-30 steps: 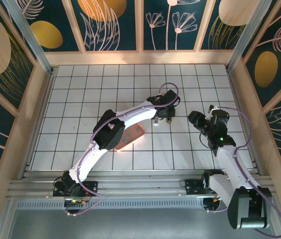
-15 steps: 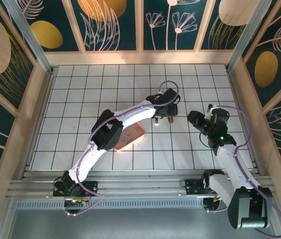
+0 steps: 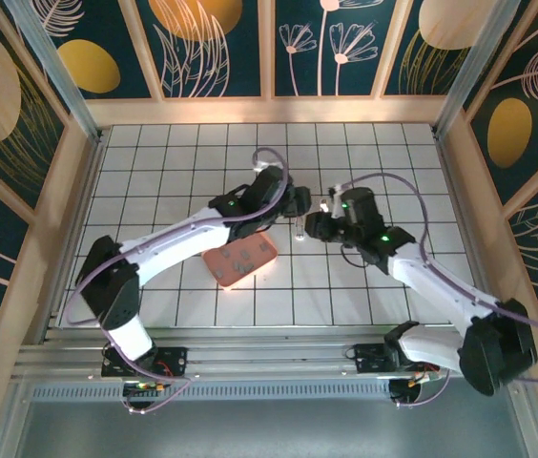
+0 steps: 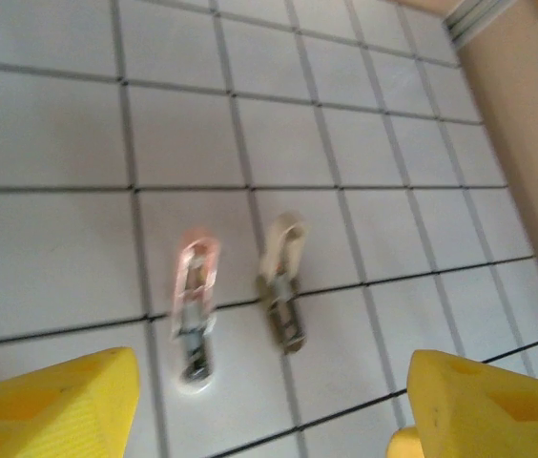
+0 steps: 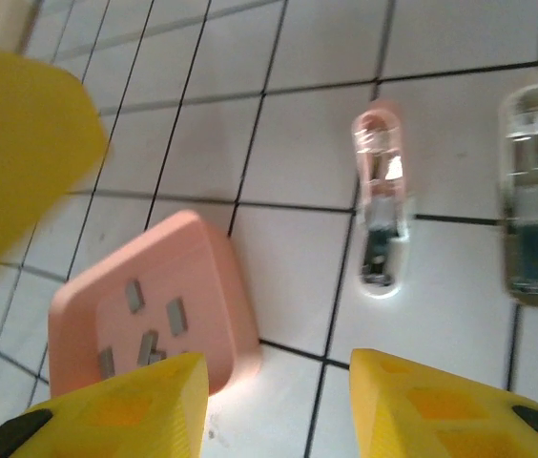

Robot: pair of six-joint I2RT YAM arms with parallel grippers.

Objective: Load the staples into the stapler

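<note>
**Both pincers spread near the stapler, staples lying in the tray**

In the top view, the pink tray (image 3: 261, 250) lies a little left of the middle of the white tiled worktop (image 3: 155, 172). The right wrist view shows the staples (image 5: 150, 332), several small grey slivers, lying loose inside this tray (image 5: 219, 277).

Just right of the tray, the left pincer (image 3: 297, 204) hangs over the tiles. In the left wrist view this left pincer (image 4: 274, 382) is spread wide and grips nothing.

The stapler (image 3: 300, 235) lies flat on the worktop near the middle of the frame, apart from the tray. Beside the stapler (image 4: 196, 310) lies a second, paler oblong piece (image 4: 283, 286).

Right of the stapler is the right pincer (image 3: 316, 227). In its wrist view the right pincer (image 5: 274, 367) is also spread and holds nothing, and the stapler (image 5: 379, 205) lies above its fingers in the frame.
</note>
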